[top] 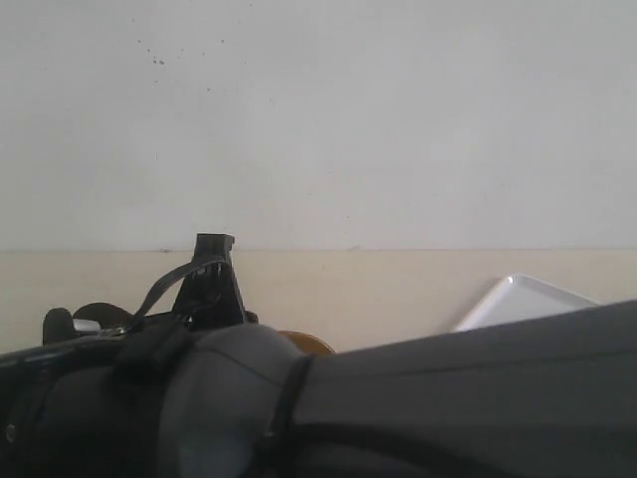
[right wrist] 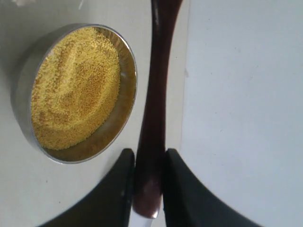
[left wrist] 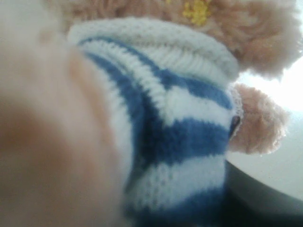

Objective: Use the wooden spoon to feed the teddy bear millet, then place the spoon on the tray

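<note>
Roughly the back half, I judge. Bear (left wrist: 180,118) fills the left wrist view, striped shirt up close. A few yellow grains (left wrist: 196,10) sit in the fur near its face, so at least one feed looks done (cannot say whether more scoops are meant).

Left gripper: its jaws do not show in its own view, and the exterior view is mostly blocked by an arm (top: 448,398). Cannot tell whether they are open or closed, nor whether they hold the bear.

Right gripper (right wrist: 149,156) has its jaws closed on the spoon (right wrist: 154,94), gripping near the handle's end. The handle runs away from the jaws and the spoon's oval end is cut off by the frame edge, so cannot tell if it carries any millet.

Bowl (right wrist: 21,90) stands on the surface (right wrist: 28,189) just beside the handle on one side. Millet (right wrist: 73,90) fills it nearly to the rim, with a groove across the top. Tray (right wrist: 236,118) lies on the other side, with the handle hanging along its rim, apart from it as far as I can tell. Nothing shows on the visible part of the tray.

Left to do: spoon onto the tray, jaws released. Spoon not yet set down.
</note>
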Motion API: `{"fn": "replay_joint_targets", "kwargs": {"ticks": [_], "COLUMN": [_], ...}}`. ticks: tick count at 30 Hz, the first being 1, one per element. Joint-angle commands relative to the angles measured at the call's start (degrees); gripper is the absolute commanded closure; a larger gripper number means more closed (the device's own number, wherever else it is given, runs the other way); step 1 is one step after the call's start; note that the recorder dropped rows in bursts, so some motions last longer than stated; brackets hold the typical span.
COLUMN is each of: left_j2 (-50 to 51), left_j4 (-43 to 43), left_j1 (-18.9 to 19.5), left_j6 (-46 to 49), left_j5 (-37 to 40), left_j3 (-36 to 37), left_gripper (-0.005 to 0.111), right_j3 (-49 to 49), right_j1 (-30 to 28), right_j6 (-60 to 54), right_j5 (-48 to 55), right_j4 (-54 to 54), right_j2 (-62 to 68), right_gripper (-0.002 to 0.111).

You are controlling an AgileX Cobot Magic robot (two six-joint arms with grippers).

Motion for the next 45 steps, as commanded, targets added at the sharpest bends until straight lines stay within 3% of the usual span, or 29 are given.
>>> {"fn": "replay_joint_targets", "kwargs": {"ticks": [1,8,14,23,33,45], "left_j2": [-0.43,-0.43,-0.43,-0.43,-0.43,-0.43], "left_j4": [-0.93,-0.93,-0.93,-0.93,-0.93,-0.93], "left_j1": [0.22,0.22,0.22,0.22,0.22,0.22], "left_j6": [0.32,0.32,0.32,0.32,0.32,0.32], "left_j5": [0.54,0.44,0.44,0.44,0.44,0.44], "left_j3": [0.07,0.07,0.07,0.07,0.07,0.07], "left_gripper": [0.101,0.101,0.101,0.101,0.101,0.101], "right_j3": [0.14,0.14,0.89,17.4,33.99,34.36], "right_j1": [-1.19,-3.83,-5.62,-12.53,-26.97,-49.46], "right_j6": [-0.4,1.02,3.24,11.6,20.03,5.46], "right_j5": [0.31,0.31,0.31,-1.38,-16.71,-32.92], "right_j4": [2.96,14.58,17.99,23.43,32.29,52.28], "right_j2": [-0.53,-2.37,-6.45,-19.44,-31.29,-31.4], "right_gripper": [0.109,0.109,0.109,0.109,0.109,0.109]}}
